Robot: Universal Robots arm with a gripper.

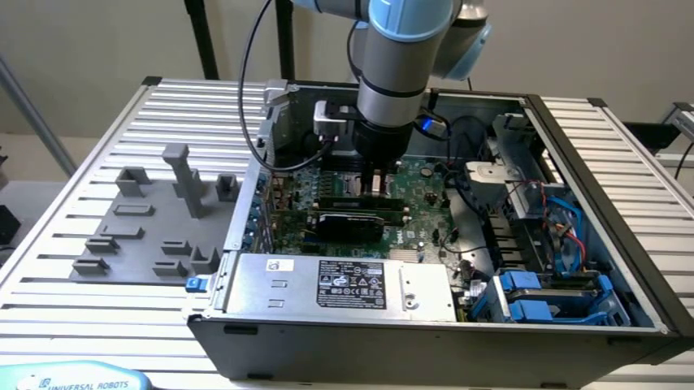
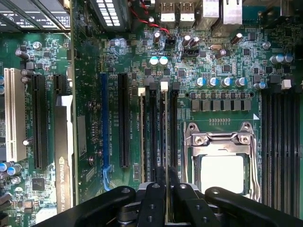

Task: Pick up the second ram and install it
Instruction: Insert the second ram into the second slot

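Note:
In the wrist view the second ram [image 2: 164, 127] shows edge-on as a thin strip running along a memory slot of the green motherboard [image 2: 90, 94], with a white latch at its far end. My gripper [image 2: 165, 174] is shut on its near end, one black finger [image 2: 155, 194] on each side. I cannot tell whether the stick is fully seated or just above the slot. A neighbouring slot holds another stick [image 2: 142, 132]. In the exterior view my gripper [image 1: 376, 188] reaches straight down into the open computer case [image 1: 607, 268], onto the motherboard's middle.
The CPU socket [image 2: 222, 163] lies right beside the memory slots. A black-covered expansion card [image 1: 347, 221] stands close in front of the gripper. The power supply [image 1: 347, 284], cables and blue drive bays [image 1: 542, 296] crowd the case. A grey parts fixture [image 1: 152, 219] sits at the exterior view's left.

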